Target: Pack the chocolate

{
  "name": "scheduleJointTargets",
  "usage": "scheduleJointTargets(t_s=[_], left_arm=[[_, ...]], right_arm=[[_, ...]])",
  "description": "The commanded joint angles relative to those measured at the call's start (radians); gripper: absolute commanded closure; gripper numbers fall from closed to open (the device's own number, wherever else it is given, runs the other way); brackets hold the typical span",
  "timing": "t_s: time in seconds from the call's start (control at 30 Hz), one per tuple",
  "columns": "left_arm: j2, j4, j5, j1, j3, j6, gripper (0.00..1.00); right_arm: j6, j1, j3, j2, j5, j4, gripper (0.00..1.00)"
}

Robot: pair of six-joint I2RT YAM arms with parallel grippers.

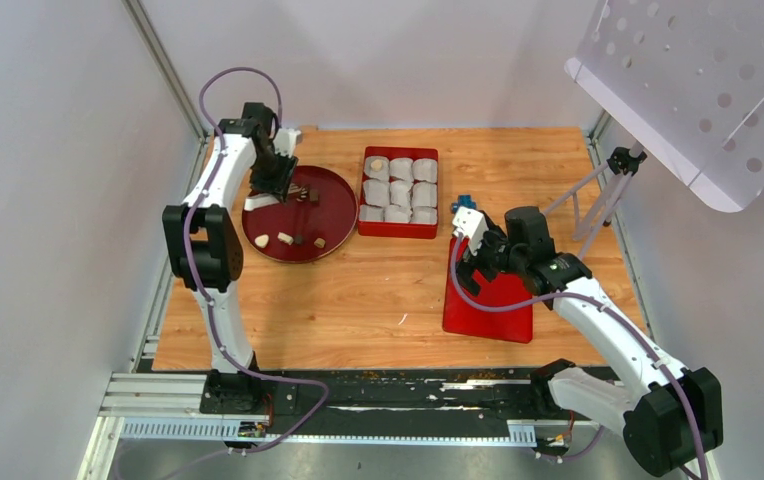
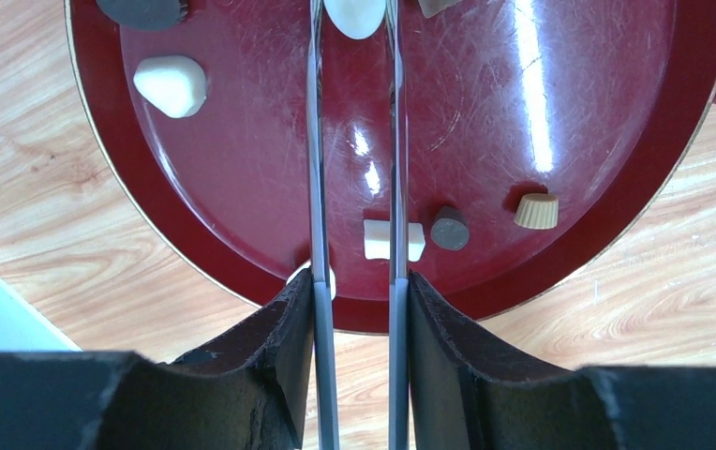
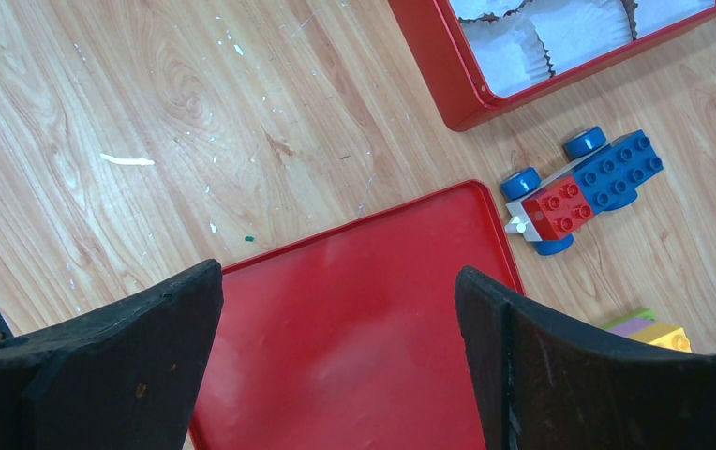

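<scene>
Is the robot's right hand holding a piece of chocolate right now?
No: the right hand is open with nothing between its fingers, hovering over a flat red tray.

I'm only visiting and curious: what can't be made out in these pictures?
Left wrist view: dark chocolates outside the tongs and pale chocolate between them, cut off by the top edge.
Right wrist view: yellow-purple block, half behind the right gripper.
Top view: paper cups, too small to see contents.
</scene>
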Motion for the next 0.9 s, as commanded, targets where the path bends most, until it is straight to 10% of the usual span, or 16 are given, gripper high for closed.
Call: scheduleJointTargets(t_s=[0.0,0.87], left_arm=[[-0.082,0.005,0.008,0.004,0.031,-0.005,0.72],[0.057,0.174,0.228,-0.277,0.334,-0.071,0.82]], right_arm=[[-0.006,-0.003,-0.005,-0.003,0.001,0.028,0.06],[-0.032,-0.012,-0.008,-0.035,0.017,-0.005,0.06]])
